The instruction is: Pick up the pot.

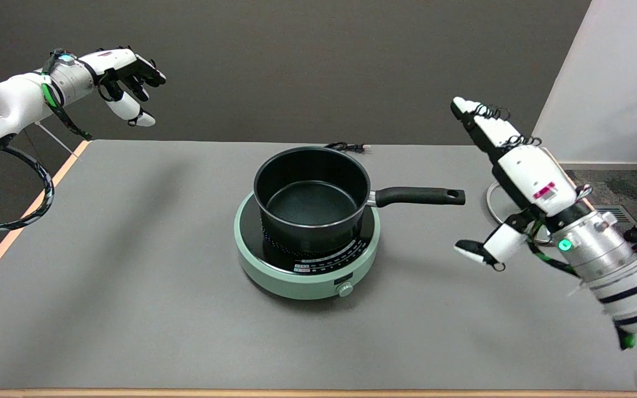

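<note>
A black pot (312,199) stands upright on a round pale-green induction cooker (274,273) in the middle of the grey table. Its straight black handle (421,196) points to the right, level with the rim. The pot is empty inside. My right hand (509,182) hovers to the right of the handle's end, a short gap away from it. The fingers are stretched out and apart, the thumb held low and pointing left, and nothing is in the hand.
The idle left hand (125,83) hangs in the air at the upper left. A black power cord (346,147) lies behind the pot at the table's (130,309) far edge. A metal-rimmed glass lid lies on the table near its right edge.
</note>
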`<action>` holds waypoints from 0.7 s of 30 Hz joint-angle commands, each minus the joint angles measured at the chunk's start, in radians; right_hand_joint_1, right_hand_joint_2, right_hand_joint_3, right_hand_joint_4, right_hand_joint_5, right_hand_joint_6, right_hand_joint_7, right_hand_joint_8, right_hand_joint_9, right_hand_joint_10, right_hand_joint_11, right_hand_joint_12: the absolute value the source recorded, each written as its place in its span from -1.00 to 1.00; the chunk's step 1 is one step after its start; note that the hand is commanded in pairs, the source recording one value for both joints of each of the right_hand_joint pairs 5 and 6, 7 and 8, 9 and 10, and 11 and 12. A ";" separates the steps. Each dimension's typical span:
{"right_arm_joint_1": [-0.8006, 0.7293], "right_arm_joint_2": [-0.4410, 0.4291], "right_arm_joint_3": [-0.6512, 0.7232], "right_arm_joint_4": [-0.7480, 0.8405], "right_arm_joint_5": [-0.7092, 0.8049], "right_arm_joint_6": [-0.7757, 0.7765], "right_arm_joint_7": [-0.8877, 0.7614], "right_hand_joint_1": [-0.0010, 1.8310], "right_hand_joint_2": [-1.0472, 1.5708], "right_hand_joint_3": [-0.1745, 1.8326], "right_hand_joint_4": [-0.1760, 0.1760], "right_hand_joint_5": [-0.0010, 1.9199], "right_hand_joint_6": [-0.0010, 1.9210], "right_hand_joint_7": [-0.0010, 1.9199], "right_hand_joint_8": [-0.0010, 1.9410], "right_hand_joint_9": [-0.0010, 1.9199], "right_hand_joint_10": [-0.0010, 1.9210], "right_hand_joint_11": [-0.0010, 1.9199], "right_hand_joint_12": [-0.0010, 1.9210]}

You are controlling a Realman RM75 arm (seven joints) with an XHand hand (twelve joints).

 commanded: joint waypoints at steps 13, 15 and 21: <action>0.495 -0.439 -0.582 -0.047 0.591 -0.055 -1.486 0.53 -0.63 0.14 -1.00 -0.95 -0.95 -0.95 -0.95 -0.95 -0.95 -0.95 -0.95; 0.508 -0.448 -0.591 -0.061 0.654 -0.038 -1.545 0.54 -0.64 0.14 -1.00 -0.95 -0.95 -0.95 -0.95 -0.95 -0.95 -0.95 -0.95; 0.499 -0.453 -0.646 -0.084 0.789 0.096 -1.683 0.57 -0.68 0.05 -1.00 -0.95 -0.95 -0.95 -0.95 -0.95 -0.95 -0.95 -0.95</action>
